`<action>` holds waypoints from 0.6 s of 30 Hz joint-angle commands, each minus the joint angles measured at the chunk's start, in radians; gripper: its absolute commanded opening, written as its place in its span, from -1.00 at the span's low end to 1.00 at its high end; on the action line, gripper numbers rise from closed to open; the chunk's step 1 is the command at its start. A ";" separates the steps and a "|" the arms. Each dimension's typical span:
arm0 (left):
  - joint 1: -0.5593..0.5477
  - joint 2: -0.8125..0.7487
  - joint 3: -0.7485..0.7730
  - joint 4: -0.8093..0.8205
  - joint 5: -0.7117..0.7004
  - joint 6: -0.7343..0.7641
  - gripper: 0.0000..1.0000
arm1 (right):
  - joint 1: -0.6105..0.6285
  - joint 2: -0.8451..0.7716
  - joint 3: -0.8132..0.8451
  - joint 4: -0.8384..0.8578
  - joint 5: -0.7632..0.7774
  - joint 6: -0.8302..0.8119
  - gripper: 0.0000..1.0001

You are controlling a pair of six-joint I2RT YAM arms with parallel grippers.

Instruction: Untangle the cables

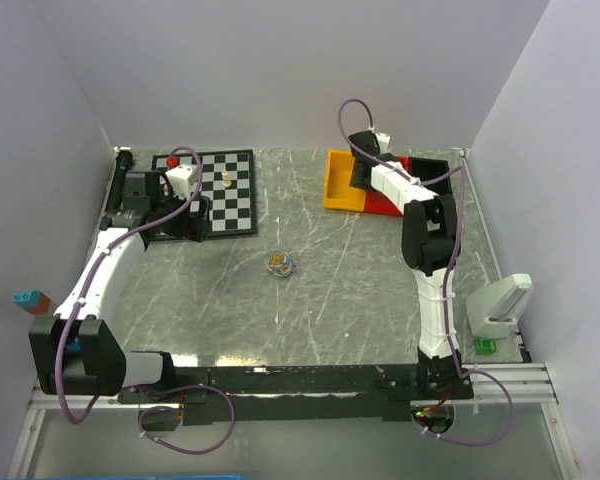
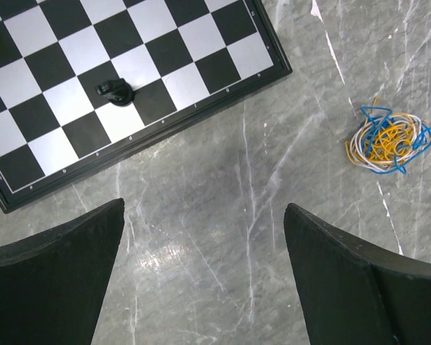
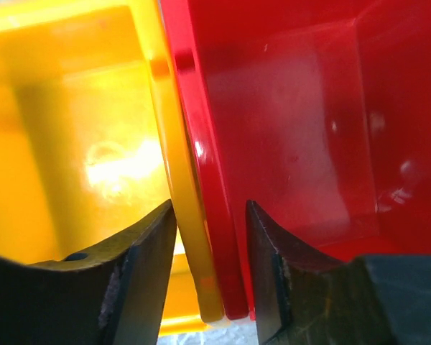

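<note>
While the left tool (image 2: 203,208) hangs with its jaws spread as wide as they go and nothing between them, the cables (image 2: 389,140) lie off to its right on the grey marbled table (image 1: 330,300), well apart from either finger. It's a small knot: blue, white and yellow-orange strands wound into one loose ball, sitting on the table near its middle, apart from the chessboard (image 2: 165,65). That board's near corner is just ahead of the left tool, with a black piece (image 2: 115,90) standing close to the board's edge. Over at the far right, the right tool (image 3: 210,208) is nowhere near the cables. It's down at the bins, straddling the spot where the yellow bin (image 3: 72,129) and the red bin (image 3: 302,129) press wall to wall. Its jaws stand partway apart, one finger on the yellow side, one on the red side, both walls between them, and whether they're actually pinching the plastic I cannot tell
</note>
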 commanded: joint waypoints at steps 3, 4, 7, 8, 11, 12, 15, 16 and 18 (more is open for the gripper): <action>-0.004 -0.053 -0.004 -0.017 -0.030 0.020 0.93 | 0.050 -0.035 -0.038 -0.020 0.006 -0.007 -0.13; -0.004 -0.058 -0.004 -0.020 -0.034 0.021 0.93 | 0.055 -0.035 -0.042 -0.025 0.008 -0.004 -0.14; -0.004 -0.068 -0.001 -0.027 -0.042 0.021 0.93 | 0.069 -0.043 -0.064 -0.029 0.002 0.008 -0.24; -0.004 -0.073 -0.003 -0.030 -0.045 0.021 0.93 | 0.072 -0.047 -0.073 -0.029 0.000 0.011 -0.29; -0.004 -0.090 -0.009 -0.041 -0.050 0.026 0.93 | 0.087 -0.066 -0.099 -0.032 -0.004 0.023 -0.45; -0.004 -0.099 -0.018 -0.038 -0.054 0.029 0.93 | 0.092 -0.075 -0.111 -0.032 -0.004 0.028 -0.49; -0.004 -0.118 -0.047 -0.021 -0.063 0.037 0.93 | 0.115 -0.102 -0.156 -0.019 -0.004 0.037 -0.56; -0.004 -0.121 -0.052 -0.023 -0.068 0.040 0.93 | 0.122 -0.113 -0.174 -0.017 -0.001 0.045 -0.58; -0.002 -0.122 -0.054 -0.027 -0.082 0.044 0.93 | 0.138 -0.136 -0.212 -0.016 -0.004 0.062 -0.65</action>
